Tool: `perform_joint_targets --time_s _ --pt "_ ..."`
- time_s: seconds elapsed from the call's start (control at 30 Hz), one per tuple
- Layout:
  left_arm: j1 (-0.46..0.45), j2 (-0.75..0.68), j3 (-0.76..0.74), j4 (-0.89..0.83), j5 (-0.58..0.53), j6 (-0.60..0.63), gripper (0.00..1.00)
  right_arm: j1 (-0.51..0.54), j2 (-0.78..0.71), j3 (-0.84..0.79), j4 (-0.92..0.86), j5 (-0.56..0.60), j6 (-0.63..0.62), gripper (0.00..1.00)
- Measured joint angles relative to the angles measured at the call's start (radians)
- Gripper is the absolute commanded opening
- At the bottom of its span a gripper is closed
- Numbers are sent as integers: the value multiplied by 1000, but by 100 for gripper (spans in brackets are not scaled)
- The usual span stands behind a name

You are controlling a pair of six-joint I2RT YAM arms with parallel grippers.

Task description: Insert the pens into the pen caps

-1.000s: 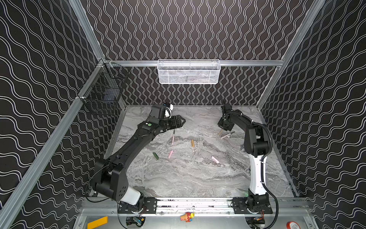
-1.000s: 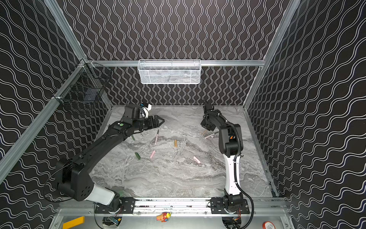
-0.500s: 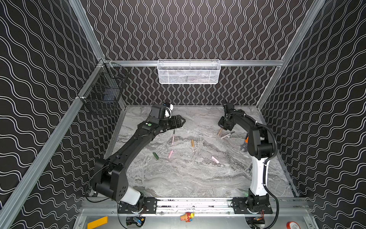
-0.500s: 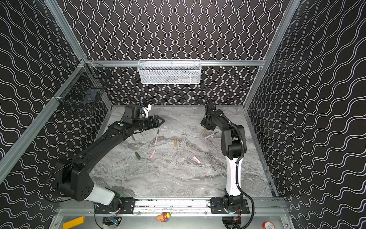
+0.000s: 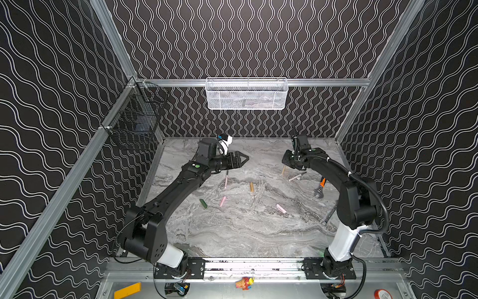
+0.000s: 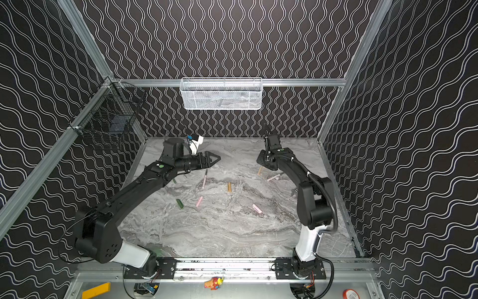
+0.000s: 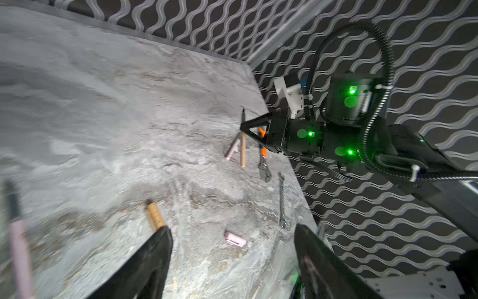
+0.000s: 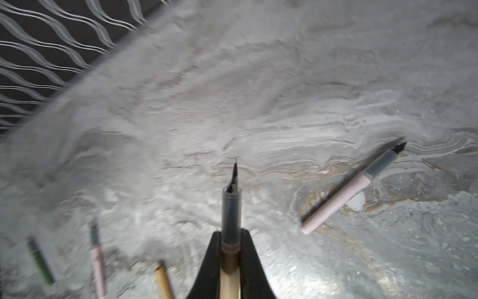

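- Right pincer [image 8: 230, 234] is clamped on the tan-gold pen [image 8: 231, 207] close to its dark nib, near the far right corner of the worktop [image 5: 232, 233]. The nib pokes out in front, I'd guess so a cap can slide straight on.
- Left pincer [image 5: 241, 157] hangs by the far edge, left of middle, jaws wide apart and empty. Probably waiting to grab a cap.
- Gold cap [image 5: 251, 187] lies mid-worktop between the arms, so it's likely the match.
- Pens, four: the held one, a pink pen [image 5: 294, 177] just beside the right pincer, the other pink pen [image 5: 225, 180] below the left pincer, and a green pen [image 8: 41, 261] mostly tucked under the left arm.
- Caps, four: gold, a pink cap [image 5: 222, 201], the other pink cap [image 5: 281, 208] and a green cap [image 5: 203, 203]. None is on a pen yet.
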Motion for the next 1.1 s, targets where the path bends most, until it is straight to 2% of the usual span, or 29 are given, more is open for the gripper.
perform_joint_targets --time_s 0.23,0.37,0.47,0.83,1.1 --pt "-81 20 -17 86 106 2 74 123 -145 -29 34 40 -29 7" --pt "-111 19 -40 150 159 0 66 193 -206 -23 39 75 -54 7" --pt "-121 20 -43 188 186 0 65 235 -244 -18 39 86 -68 7" --pt "-142 30 -43 198 172 23 64 353 -298 -5 32 101 -59 7" --pt "-143 30 -43 194 161 26 53 393 -299 14 29 106 -48 7"
